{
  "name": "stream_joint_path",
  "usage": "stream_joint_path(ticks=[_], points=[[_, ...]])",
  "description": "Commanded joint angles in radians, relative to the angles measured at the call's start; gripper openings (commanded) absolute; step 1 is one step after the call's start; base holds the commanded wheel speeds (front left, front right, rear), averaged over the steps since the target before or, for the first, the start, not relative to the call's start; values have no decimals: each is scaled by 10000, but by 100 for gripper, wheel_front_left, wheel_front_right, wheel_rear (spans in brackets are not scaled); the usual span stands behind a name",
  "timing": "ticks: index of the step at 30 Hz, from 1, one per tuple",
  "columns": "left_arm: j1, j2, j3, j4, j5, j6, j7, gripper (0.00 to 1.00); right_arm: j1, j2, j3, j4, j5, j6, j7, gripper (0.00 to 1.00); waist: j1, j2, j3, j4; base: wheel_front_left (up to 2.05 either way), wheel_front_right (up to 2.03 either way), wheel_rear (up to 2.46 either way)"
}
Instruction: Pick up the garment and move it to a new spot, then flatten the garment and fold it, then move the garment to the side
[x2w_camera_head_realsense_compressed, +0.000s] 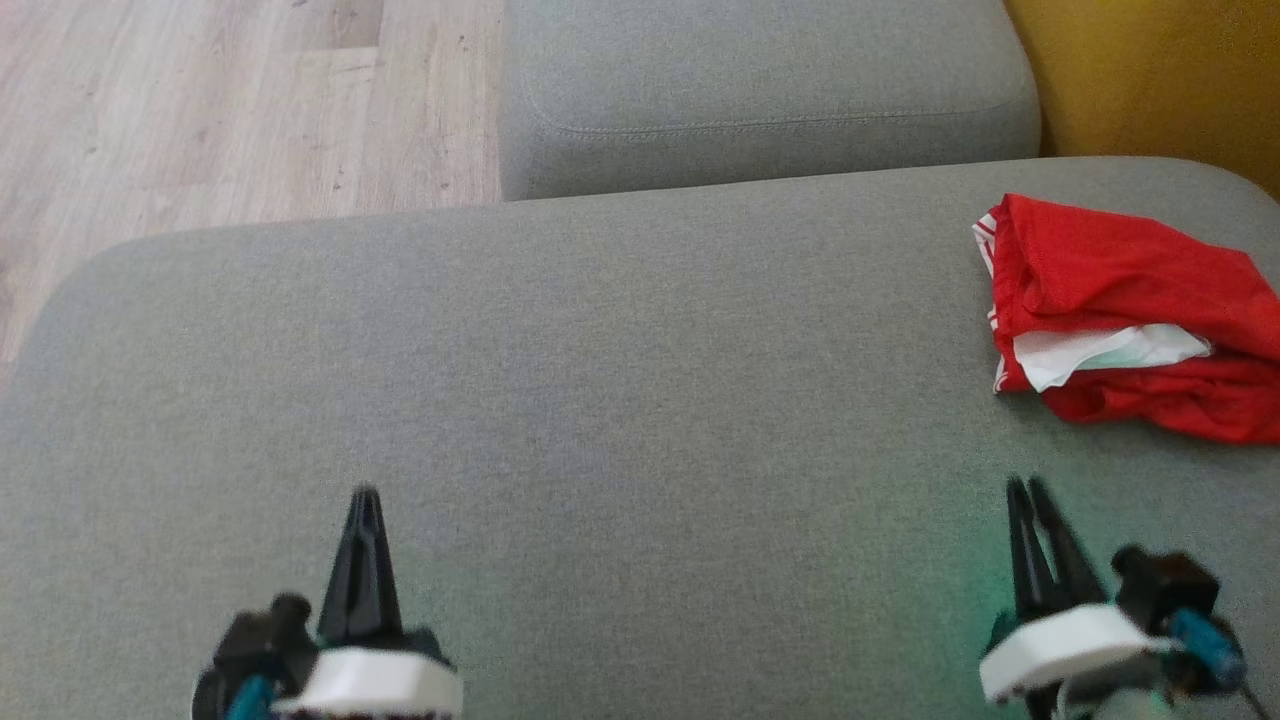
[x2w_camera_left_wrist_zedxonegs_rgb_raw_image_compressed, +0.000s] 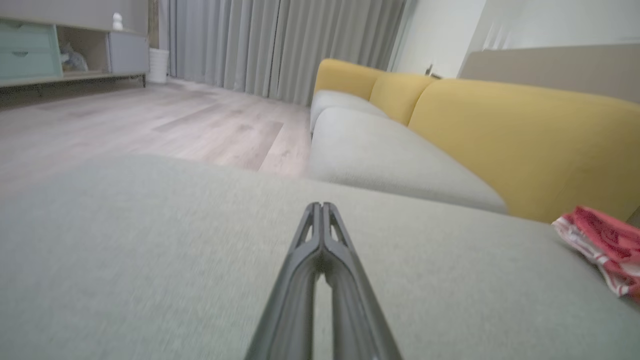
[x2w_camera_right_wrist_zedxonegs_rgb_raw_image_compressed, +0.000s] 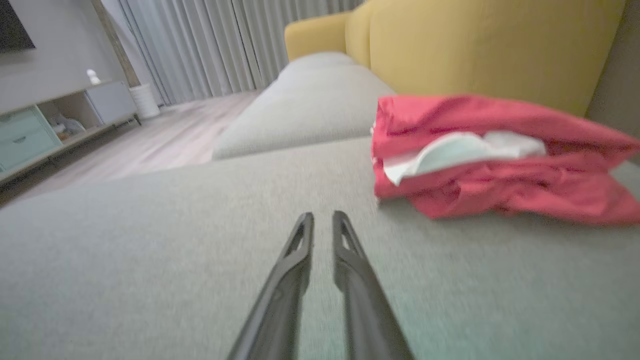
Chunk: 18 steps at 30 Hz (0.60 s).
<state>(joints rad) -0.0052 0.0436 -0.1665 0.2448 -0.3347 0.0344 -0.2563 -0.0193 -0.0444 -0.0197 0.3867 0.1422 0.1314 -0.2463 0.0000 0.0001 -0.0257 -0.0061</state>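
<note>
The garment (x2w_camera_head_realsense_compressed: 1120, 270) is a red cloth with white trim and a white patch, lying bunched at the far right of the grey cushion (x2w_camera_head_realsense_compressed: 620, 380). My left gripper (x2w_camera_head_realsense_compressed: 365, 495) hovers low over the cushion's near left part, far from the garment (x2w_camera_left_wrist_zedxonegs_rgb_raw_image_compressed: 602, 235), its fingertips pressed together and holding nothing (x2w_camera_left_wrist_zedxonegs_rgb_raw_image_compressed: 320, 205). My right gripper (x2w_camera_head_realsense_compressed: 1030, 487) is at the near right, a short way in front of the garment (x2w_camera_right_wrist_zedxonegs_rgb_raw_image_compressed: 500, 192). Its fingers stand a narrow gap apart with nothing between them (x2w_camera_right_wrist_zedxonegs_rgb_raw_image_compressed: 322, 216).
A second grey seat cushion (x2w_camera_head_realsense_compressed: 760, 90) lies beyond the first. The yellow sofa back (x2w_camera_head_realsense_compressed: 1160, 80) runs along the right. Wooden floor (x2w_camera_head_realsense_compressed: 220, 110) lies past the cushion's far left edge. A low cabinet (x2w_camera_left_wrist_zedxonegs_rgb_raw_image_compressed: 60, 55) and curtains (x2w_camera_left_wrist_zedxonegs_rgb_raw_image_compressed: 280, 45) stand far off.
</note>
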Motion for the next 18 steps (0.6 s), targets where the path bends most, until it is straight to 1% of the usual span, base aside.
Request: stream_joint_path(ticks=[1, 4, 18], points=[[109, 0, 16, 169, -66, -7, 18, 0, 83, 2, -17, 175, 69, 2, 31, 0, 0, -1, 2, 0, 0, 0, 0], [90, 1, 58, 168, -272, -33, 75, 0, 43, 1, -55, 177, 297, 2, 110, 0, 0, -1, 6, 1, 0, 0, 0], [-49, 15, 390, 153, -1805, -231, 516, 0, -42, -7, -139, -50, 2069, 1, 517, 0, 0, -1, 41, 9, 0, 0, 0]])
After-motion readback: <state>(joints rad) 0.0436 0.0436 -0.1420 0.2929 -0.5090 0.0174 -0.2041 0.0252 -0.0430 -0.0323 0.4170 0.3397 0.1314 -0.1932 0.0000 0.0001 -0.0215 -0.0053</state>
